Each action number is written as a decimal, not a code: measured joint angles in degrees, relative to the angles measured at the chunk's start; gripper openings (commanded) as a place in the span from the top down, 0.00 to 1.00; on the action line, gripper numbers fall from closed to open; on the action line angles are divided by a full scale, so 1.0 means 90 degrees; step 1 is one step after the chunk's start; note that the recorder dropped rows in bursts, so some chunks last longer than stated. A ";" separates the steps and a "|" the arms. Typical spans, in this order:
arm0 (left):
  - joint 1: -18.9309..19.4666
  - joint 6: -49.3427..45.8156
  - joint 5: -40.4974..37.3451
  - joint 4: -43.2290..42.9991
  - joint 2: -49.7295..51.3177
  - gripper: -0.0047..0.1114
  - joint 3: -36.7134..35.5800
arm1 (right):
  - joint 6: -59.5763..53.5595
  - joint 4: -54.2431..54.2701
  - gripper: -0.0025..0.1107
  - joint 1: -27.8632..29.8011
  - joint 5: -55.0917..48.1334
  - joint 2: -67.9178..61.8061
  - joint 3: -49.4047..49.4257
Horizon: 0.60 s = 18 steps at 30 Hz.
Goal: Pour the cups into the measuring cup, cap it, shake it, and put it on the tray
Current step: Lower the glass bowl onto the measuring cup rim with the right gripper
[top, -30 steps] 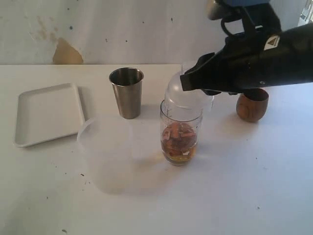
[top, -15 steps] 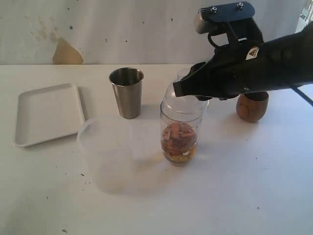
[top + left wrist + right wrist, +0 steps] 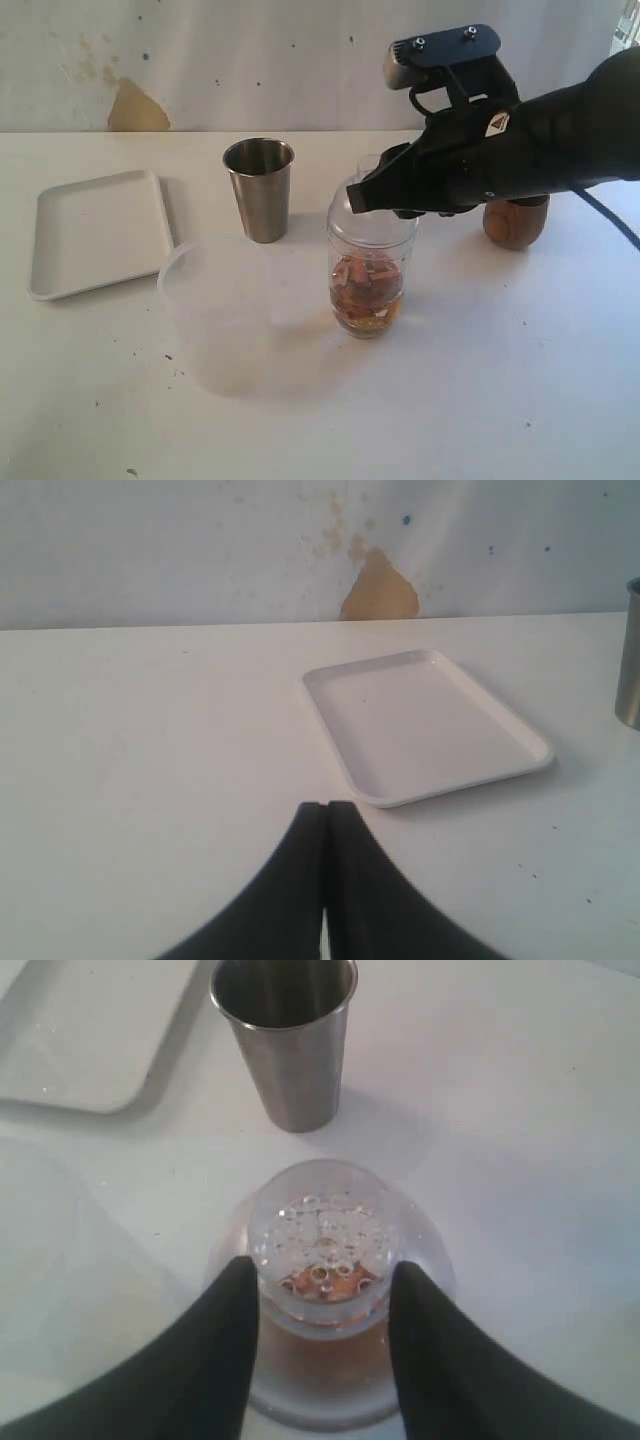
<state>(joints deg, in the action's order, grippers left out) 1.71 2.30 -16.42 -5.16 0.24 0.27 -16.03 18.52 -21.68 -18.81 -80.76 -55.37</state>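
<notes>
step: capping | right gripper (image 3: 320, 1285): pinched on the clear domed cap (image 3: 320, 1222), set at the mouth of the measuring cup (image 3: 369, 295), upright near the steel tumbler (image 3: 260, 190) | left gripper (image 3: 325, 815): fingers pressed together, empty | advice: cap to be kept level, centred, pressed straight down.

frosted cup (image 3: 215, 305) sitting upright on white table (image 3: 480, 400), well off its far edge; brown patch (image 3: 135, 108) showing on wall (image 3: 300, 60) behind that edge
</notes>
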 measured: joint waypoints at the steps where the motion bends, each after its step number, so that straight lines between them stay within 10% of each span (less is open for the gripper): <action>1: 0.0000 0.0000 0.0000 0.0000 0.0000 0.96 0.0000 | 0.0000 0.0000 0.98 0.0000 0.0000 0.0000 0.0000; 7: 0.0000 0.0000 0.0000 0.0000 0.0000 0.96 0.0000 | -0.0118 0.0000 0.93 0.0000 -0.0036 0.0000 0.0000; 18: 0.0000 0.0000 0.0000 0.0000 0.0000 0.96 0.0000 | -0.0295 0.0000 0.42 0.0000 -0.0051 0.0000 0.0000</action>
<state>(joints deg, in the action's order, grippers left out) 1.71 2.30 -16.42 -5.16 0.24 0.27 -18.68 18.52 -21.68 -19.27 -80.76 -55.37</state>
